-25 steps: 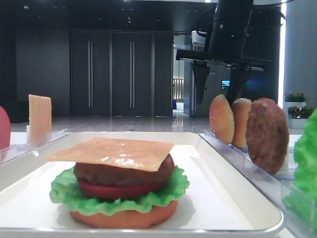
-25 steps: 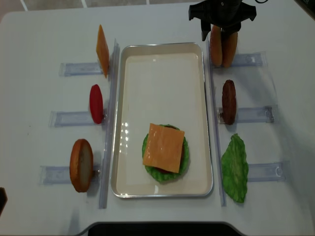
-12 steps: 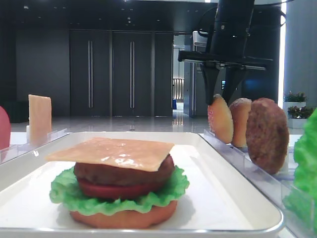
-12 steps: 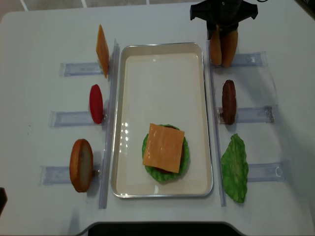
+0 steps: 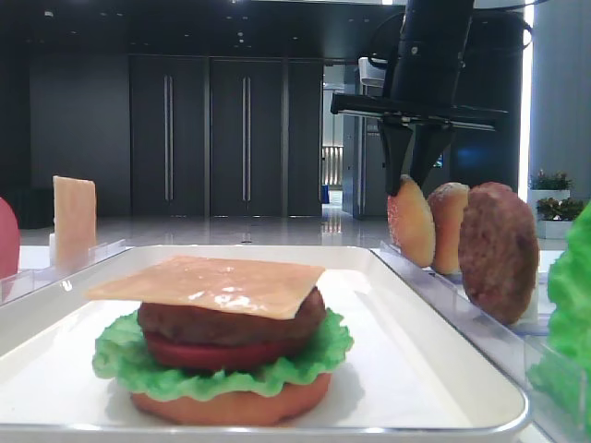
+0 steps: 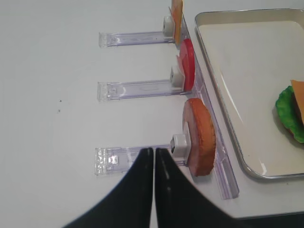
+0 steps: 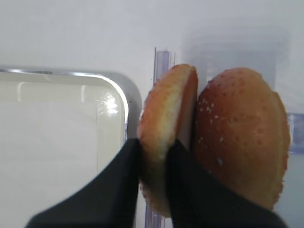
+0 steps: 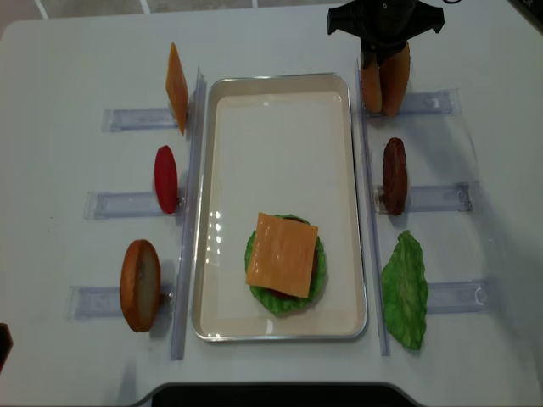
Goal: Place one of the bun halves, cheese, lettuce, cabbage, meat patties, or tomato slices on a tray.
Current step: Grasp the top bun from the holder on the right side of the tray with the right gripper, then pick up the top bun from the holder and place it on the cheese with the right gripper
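My right gripper (image 7: 153, 156) is shut on the pale sesame bun half (image 7: 164, 118), which stands on edge in its rack right of the tray (image 8: 280, 153). One finger is on each face. The more orange bun half (image 7: 242, 137) leans against its right side. From above, the gripper (image 8: 371, 59) hangs over the pair at the table's far right. On the tray sits a stack of bottom bun, lettuce (image 5: 120, 355), tomato, patty and cheese (image 8: 282, 253). My left gripper (image 6: 154, 154) is shut and holds nothing, over a rack beside the flat orange bun (image 6: 199, 137).
Clear racks line both sides of the tray. The right side holds a meat patty (image 8: 394, 174) and a lettuce leaf (image 8: 404, 290). The left side holds a cheese slice (image 8: 176, 86), a tomato slice (image 8: 165, 178) and the flat bun (image 8: 140, 284).
My right gripper came down over the pale bun half and its jaws closed from wide apart onto it. The left gripper has not moved.
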`<state>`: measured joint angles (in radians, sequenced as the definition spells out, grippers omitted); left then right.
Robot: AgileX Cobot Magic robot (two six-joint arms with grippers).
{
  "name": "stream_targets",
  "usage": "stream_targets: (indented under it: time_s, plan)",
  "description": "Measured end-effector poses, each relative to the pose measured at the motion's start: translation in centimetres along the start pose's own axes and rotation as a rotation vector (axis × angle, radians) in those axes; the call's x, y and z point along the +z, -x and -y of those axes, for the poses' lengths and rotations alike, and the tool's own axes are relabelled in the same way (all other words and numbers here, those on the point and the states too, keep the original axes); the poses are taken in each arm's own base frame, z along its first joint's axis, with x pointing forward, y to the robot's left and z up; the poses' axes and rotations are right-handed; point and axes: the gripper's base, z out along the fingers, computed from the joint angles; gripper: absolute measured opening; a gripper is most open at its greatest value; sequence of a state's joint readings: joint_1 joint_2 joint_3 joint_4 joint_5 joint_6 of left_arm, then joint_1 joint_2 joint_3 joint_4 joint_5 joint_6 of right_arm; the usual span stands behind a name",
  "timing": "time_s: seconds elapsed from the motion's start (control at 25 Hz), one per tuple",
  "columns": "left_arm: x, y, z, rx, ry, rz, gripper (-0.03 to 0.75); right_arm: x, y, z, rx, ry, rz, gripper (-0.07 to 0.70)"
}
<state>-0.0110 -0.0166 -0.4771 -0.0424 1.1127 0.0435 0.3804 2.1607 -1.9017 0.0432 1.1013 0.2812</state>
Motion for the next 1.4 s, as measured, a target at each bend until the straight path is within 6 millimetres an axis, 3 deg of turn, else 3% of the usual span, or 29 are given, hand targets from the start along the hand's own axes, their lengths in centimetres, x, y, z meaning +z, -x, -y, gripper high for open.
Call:
stream_targets:
  time_s: [0.36,1.4]
  plan:
    - [0.0,0.0,0.0,0.0,0.0,0.0,0.0,-0.3,-0.1,0.0,0.002,0.004,-0.004,0.127]
    - [0.0,0.0,0.0,0.0,0.0,0.0,0.0,-8.9,-1.5,-0.7,-0.014,0.15,0.03,0.118]
